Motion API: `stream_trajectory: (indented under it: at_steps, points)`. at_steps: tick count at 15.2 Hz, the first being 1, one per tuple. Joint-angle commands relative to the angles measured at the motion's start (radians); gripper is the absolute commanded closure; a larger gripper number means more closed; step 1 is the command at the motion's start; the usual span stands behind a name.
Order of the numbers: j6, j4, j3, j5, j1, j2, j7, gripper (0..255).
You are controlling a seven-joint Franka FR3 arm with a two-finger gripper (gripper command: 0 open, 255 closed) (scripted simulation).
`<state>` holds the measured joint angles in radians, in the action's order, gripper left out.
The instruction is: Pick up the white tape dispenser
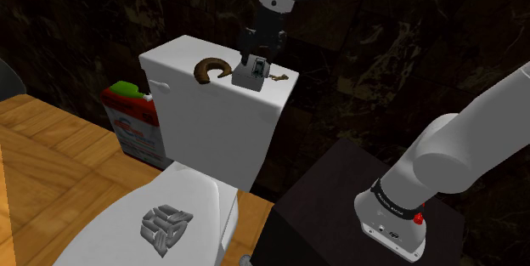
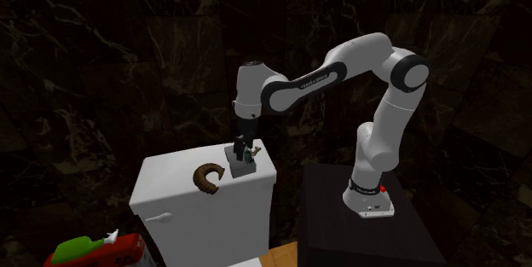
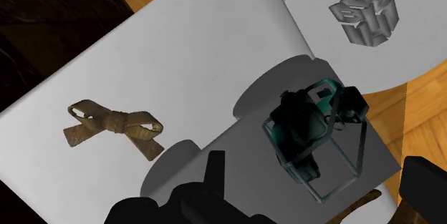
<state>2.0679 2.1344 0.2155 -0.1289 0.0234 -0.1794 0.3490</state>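
Observation:
The tape dispenser [image 1: 253, 73], a small grey-white block with a dark core, stands on the white toilet tank lid [image 1: 174, 56] near its edge. My gripper [image 1: 252, 52] hangs straight above it. In the wrist view the open gripper [image 3: 315, 159] has its black fingers [image 3: 215, 176] on either side of the dispenser [image 3: 315, 140] without touching it. The second exterior view has the gripper [image 2: 241, 144] just over the dispenser [image 2: 244, 163].
A brown curved piece [image 1: 211, 70] lies on the lid beside the dispenser, and a small tan bow [image 3: 114, 126] on its other side. Below are the toilet seat cover with a grey emblem [image 1: 166, 226], a red-and-white package [image 1: 132, 120], wood floor and the black stand [image 1: 340, 213].

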Motion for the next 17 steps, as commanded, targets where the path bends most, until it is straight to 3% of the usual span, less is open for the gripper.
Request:
stream_trajectory:
  at_steps: [1, 2, 11, 17]
  points:
    - [0.008, 0.007, 0.001, -0.001, -0.001, -0.001, 0.000, 0]
    - [0.007, 0.008, 0.001, -0.001, -0.001, -0.002, 0.000, 255]
    - [0.008, 0.007, 0.000, -0.001, -0.001, -0.001, 0.000, 255]
    - [-0.073, -0.059, -0.003, 0.001, 0.001, -0.015, 0.005, 255]
